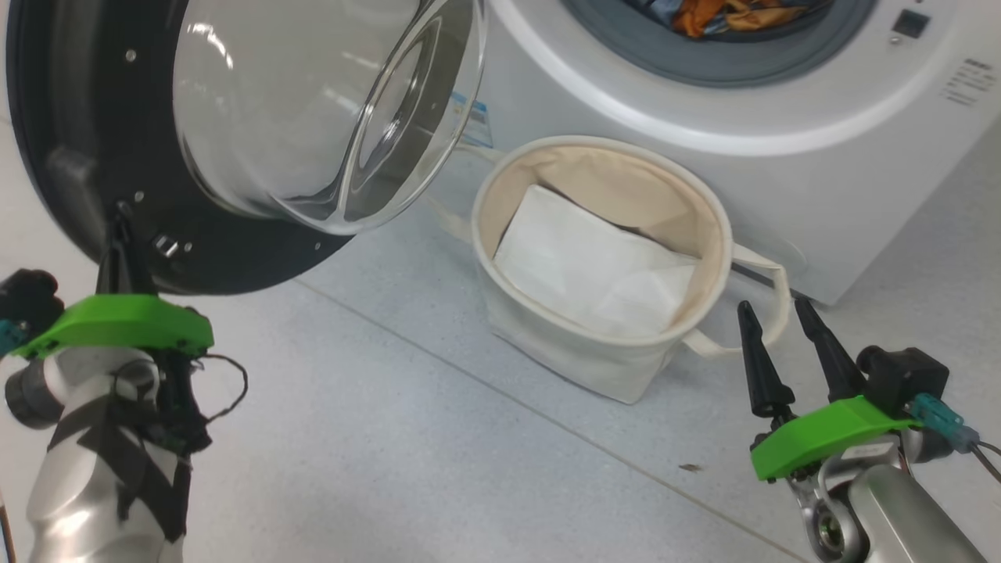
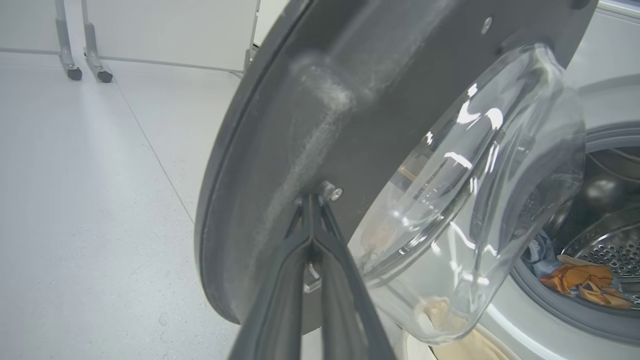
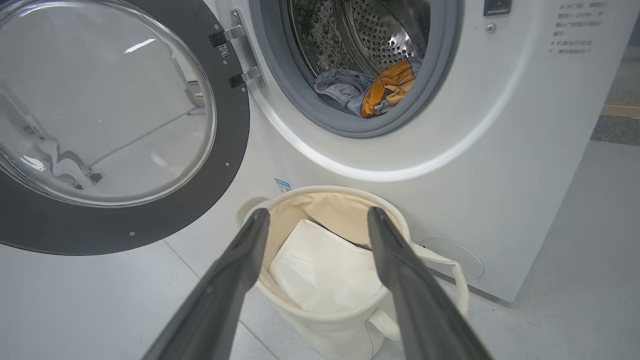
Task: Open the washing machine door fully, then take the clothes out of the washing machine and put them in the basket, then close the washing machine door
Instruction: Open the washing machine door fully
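Observation:
The washing machine door (image 1: 70, 156) stands swung open at the left, its black inner rim and clear glass dome facing me. My left gripper (image 1: 119, 223) is shut, and its fingertips (image 2: 312, 200) press on the door's dark inner rim beside a screw. The washing machine (image 1: 782, 156) shows its grey ring, and the clothes (image 1: 715, 14), orange and light blue, lie in the drum (image 3: 350, 35). Below it stands the basket (image 1: 547, 352) with a white folded sheet inside. My right gripper (image 1: 776, 313) hangs open just right of the basket, holding nothing.
The door's metal latch hook (image 1: 166, 246) sticks out near my left fingers. The basket's loop handle (image 1: 770, 274) lies close to my right fingertips. Pale floor (image 1: 430, 453) spreads in front. A white panel on castors (image 2: 90, 70) stands far behind the door.

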Robot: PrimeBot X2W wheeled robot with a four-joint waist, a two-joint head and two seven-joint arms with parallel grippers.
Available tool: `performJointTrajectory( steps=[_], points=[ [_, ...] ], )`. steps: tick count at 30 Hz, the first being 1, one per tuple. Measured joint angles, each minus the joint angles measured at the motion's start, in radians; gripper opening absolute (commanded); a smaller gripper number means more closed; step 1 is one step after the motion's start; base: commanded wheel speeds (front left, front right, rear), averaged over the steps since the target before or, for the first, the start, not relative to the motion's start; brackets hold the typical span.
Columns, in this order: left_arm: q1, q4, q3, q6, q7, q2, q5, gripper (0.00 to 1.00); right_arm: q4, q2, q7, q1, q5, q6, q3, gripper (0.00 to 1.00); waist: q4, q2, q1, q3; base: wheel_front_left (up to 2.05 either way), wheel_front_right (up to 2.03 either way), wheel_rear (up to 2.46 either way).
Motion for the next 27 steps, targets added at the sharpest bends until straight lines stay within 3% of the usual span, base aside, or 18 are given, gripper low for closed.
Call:
performJointTrajectory(
  steps=[10,11,20,23,27],
  points=[
    [-0.073,0.155,0.019,-0.068,-0.017,-0.013,0.008,0.0,0.002,-0.002,0.0,0.0,0.0,0.0,0.01,1.0,0.025,0.0,0.0,-0.028,0.0,0.0,0.0],
    [-0.073,0.164,0.018,-0.08,-0.017,-0.012,0.016,0.99,0.006,0.002,0.0,0.0,0.0,0.0,0.014,1.0,0.019,0.0,0.0,-0.035,0.0,0.0,0.0],
    [0.015,0.081,0.03,-0.101,-0.017,-0.024,0.073,1.0,0.021,0.036,0.0,0.011,0.0,0.0,0.005,1.0,-0.067,0.0,0.0,-0.114,0.0,0.0,0.0],
    [0.104,0.016,0.019,-0.141,-0.018,-0.027,0.083,1.0,0.021,0.044,0.0,0.034,0.0,0.0,0.006,1.0,-0.113,0.0,0.0,-0.14,0.0,0.0,0.0],
    [0.211,-0.074,-0.007,-0.158,-0.017,-0.013,0.122,1.0,0.021,0.049,0.0,0.049,0.0,0.0,0.005,1.0,-0.185,0.0,0.0,-0.171,0.0,0.0,0.0]
  ],
)
